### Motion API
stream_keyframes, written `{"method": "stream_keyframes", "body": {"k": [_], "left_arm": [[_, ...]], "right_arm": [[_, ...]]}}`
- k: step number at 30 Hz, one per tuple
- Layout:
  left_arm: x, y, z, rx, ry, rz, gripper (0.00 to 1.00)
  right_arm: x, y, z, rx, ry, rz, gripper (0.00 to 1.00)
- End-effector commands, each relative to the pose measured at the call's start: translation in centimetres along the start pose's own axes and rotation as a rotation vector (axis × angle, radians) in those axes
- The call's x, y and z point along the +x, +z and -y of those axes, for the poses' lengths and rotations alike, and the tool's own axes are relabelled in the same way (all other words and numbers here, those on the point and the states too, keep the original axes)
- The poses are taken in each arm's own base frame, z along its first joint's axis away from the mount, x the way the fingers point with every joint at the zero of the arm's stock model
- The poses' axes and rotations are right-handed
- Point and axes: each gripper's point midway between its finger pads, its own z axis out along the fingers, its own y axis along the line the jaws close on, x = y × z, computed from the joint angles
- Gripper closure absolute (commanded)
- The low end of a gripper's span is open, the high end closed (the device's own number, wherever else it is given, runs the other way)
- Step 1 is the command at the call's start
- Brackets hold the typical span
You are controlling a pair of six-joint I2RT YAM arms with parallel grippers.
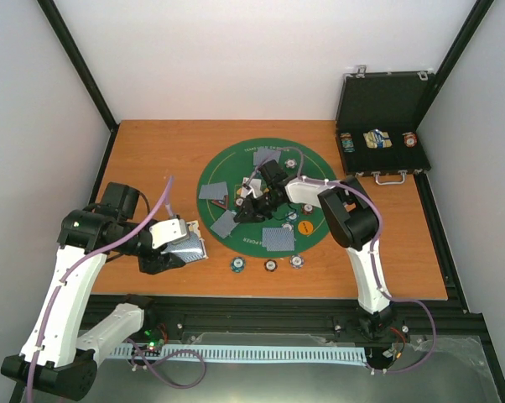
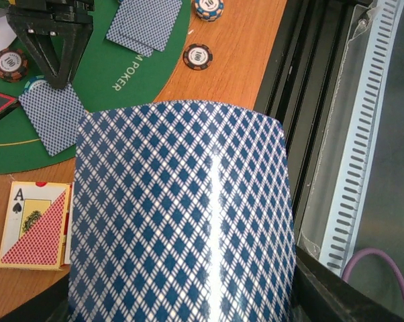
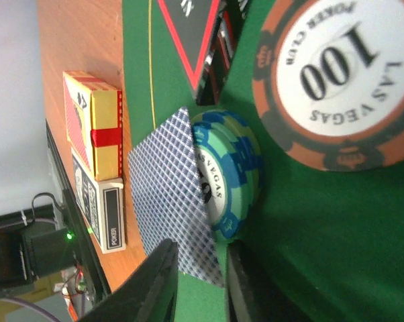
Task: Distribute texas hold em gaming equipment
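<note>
On the green mat [image 3: 323,255], right gripper [image 3: 202,249] jaws sit nearly together at a dealt card [image 3: 168,194] beside the green chip [image 3: 229,174]; pinch unclear. Left gripper [image 1: 175,250] clamps another card [image 2: 182,215] off-mat. Risk: fingers shove chip, card slips.

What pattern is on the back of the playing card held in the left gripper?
Blue-and-white diamond lattice on the playing card; clearest in the left wrist view.

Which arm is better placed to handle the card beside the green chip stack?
Right. The right gripper sits at that card's corner on the mat; the left gripper, off the mat, holds another card.
</note>
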Motion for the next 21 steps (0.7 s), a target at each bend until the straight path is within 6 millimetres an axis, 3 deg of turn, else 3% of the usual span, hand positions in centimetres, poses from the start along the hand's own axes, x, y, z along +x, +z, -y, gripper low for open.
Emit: {"method": "stream_keyframes", "body": {"k": [1, 3, 13, 21], "left_arm": [[-0.3, -0.2, -0.1, -0.015, 0.035, 0.017, 0.88], [-0.3, -0.2, 0.0, -0.014, 0.035, 0.017, 0.88], [-0.2, -0.3, 0.0, -0.02, 0.038, 0.013, 0.88], [0.0, -0.2, 0.0, -0.022, 0.038, 0.008, 0.88]], "right_arm": [[0.6, 0.6, 0.6, 0.003, 0.023, -0.013, 0.86], [0.5, 0.4, 0.4, 0.001, 0.023, -0.006, 0.96], [0.3, -1.4, -1.9, -0.075, 0.025, 0.044, 0.97], [-0.3, -6.1, -5.0, -0.088, -0.037, 0.134, 0.97]]}}
